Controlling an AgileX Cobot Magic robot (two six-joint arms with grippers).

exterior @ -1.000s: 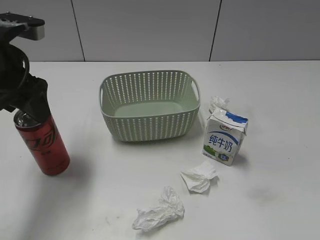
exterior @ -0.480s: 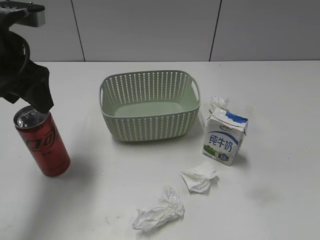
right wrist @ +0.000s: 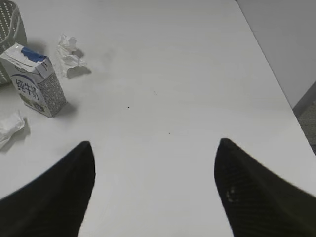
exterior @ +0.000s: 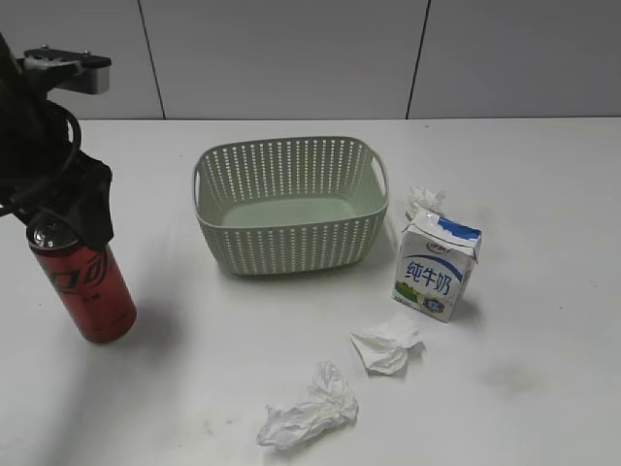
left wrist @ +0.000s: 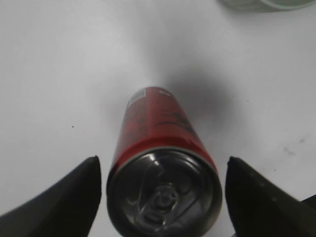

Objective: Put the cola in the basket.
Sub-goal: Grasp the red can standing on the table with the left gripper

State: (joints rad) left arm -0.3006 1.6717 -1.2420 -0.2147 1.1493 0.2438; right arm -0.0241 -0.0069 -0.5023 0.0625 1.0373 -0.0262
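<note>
The cola (exterior: pixel 92 291) is a tall red can with a silver top, standing upright on the white table at the far left. In the left wrist view the cola (left wrist: pixel 158 128) sits right below the camera. My left gripper (exterior: pixel 63 228) is open and hangs over the can's top. Its two black fingers straddle the rim with a small gap on each side (left wrist: pixel 163 165). The pale green basket (exterior: pixel 291 248) stands empty at the table's middle, to the right of the can. My right gripper (right wrist: pixel 154 144) is open and empty over bare table; it does not show in the exterior view.
A white-and-blue milk carton (exterior: pixel 437 272) stands right of the basket and also shows in the right wrist view (right wrist: pixel 34 84). Crumpled tissues lie behind the carton (exterior: pixel 424 201), in front of it (exterior: pixel 388 345) and near the front edge (exterior: pixel 309 413). The table's right edge (right wrist: pixel 276 89) is near.
The left gripper rose up off the can top, baring it, then came back down and right over it. The can and all else stayed still.
</note>
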